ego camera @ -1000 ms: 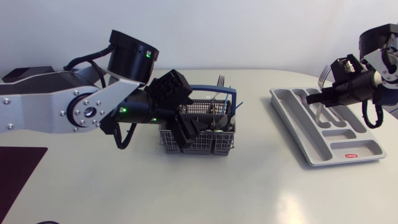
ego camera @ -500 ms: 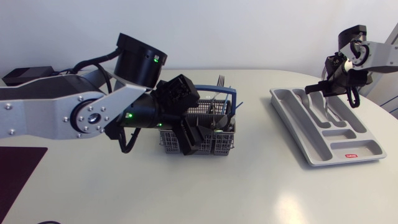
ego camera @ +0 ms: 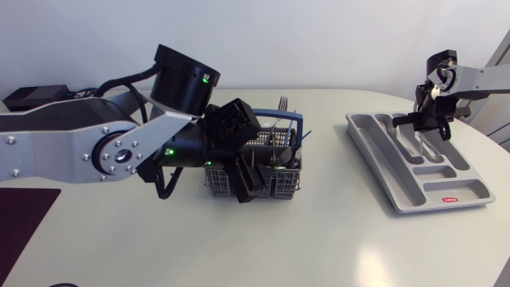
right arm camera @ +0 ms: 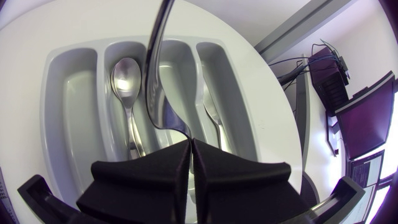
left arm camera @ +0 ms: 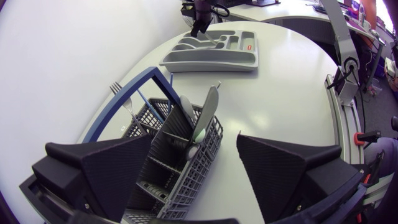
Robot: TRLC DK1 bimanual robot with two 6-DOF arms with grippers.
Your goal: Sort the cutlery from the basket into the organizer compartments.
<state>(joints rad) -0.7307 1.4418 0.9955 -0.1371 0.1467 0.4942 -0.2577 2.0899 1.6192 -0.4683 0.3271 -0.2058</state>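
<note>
Red label (ego camera: 450, 199) on organizer (ego camera: 381, 167), print illegible; utensil (right arm camera: 155, 62) between right fingers (right arm camera: 143, 177)

We can't read any text. Only a small red label (ego camera: 450, 198) on the cutlery organizer (ego camera: 381, 163), end compartment; print too small.

Polished metal fork (right arm camera: 155, 74), smooth matt plastic organizer (ego camera: 382, 159), plastic mesh basket (ego camera: 271, 185), matt black grainy fingers (left arm camera: 118, 168).

right tool (right arm camera: 191, 148) swung upright, fork (right arm camera: 152, 62) now hanging over organizer (right arm camera: 68, 93).
</note>
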